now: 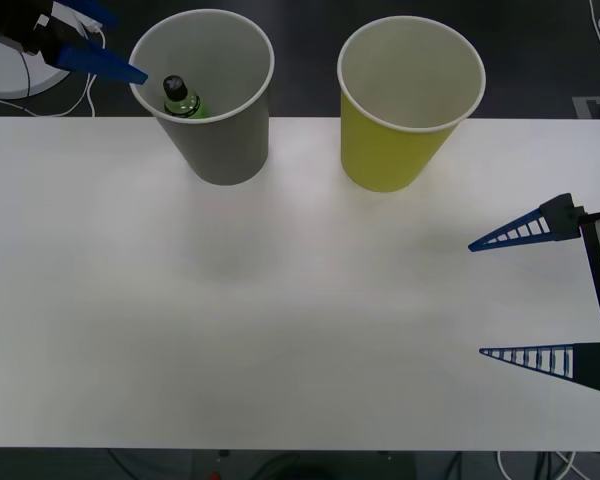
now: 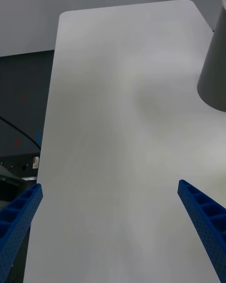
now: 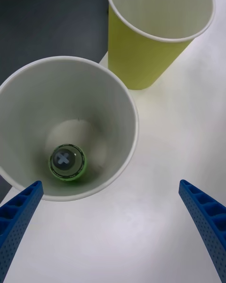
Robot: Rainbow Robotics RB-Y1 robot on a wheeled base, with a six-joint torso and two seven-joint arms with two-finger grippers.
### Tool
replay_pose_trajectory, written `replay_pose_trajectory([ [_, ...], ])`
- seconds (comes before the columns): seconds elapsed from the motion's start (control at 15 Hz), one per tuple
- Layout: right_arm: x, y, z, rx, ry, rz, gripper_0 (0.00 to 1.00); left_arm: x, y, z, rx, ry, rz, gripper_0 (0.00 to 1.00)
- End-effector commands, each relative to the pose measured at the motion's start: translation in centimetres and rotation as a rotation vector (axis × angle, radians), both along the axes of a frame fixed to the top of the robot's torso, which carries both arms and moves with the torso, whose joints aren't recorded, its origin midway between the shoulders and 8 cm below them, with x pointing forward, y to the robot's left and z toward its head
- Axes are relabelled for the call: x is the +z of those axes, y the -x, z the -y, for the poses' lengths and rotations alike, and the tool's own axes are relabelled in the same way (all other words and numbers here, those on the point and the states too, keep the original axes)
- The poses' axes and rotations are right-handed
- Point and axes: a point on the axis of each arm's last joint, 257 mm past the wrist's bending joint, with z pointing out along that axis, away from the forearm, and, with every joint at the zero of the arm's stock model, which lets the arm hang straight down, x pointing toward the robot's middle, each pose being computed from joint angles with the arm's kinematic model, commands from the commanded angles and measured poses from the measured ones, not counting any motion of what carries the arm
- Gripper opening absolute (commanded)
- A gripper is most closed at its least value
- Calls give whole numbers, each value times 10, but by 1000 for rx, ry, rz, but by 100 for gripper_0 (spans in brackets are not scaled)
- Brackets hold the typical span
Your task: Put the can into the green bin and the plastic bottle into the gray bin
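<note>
Left gripper (image 1: 105, 45) hangs at the far left corner of the front view, blue fingers spread with nothing between them, its tip just beside the rim of the gray bin (image 1: 220, 140). Inside that bin the plastic bottle (image 1: 181, 98) stands with its black cap up. Beside it stands the green bin (image 1: 395, 150), both on the white table (image 1: 280, 320). The right gripper (image 1: 495, 297) hovers wide open over the table's right side.

From the right wrist, open fingers frame bare table (image 2: 117, 122), with the gray bin's wall (image 2: 214, 75) at the edge.

From the left wrist, the bottle (image 3: 68, 162) rests on the gray bin's (image 3: 117, 108) floor, the green bin (image 3: 141, 52) beyond.
</note>
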Motion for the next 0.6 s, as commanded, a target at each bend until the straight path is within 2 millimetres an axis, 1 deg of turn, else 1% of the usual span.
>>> replay_pose_trajectory([
  [0.07,0,0,0,0,0,0,100,-6,9,-3,-14,24,7,100],
  [0.27,0,0,0,0,0,0,100,-15,15,-5,-28,49,34,100],
  [0.4,0,0,0,0,0,0,100,-25,20,-5,-37,59,51,100],
  [0.6,0,0,0,0,0,0,100,-37,35,-4,-58,31,80,100],
])
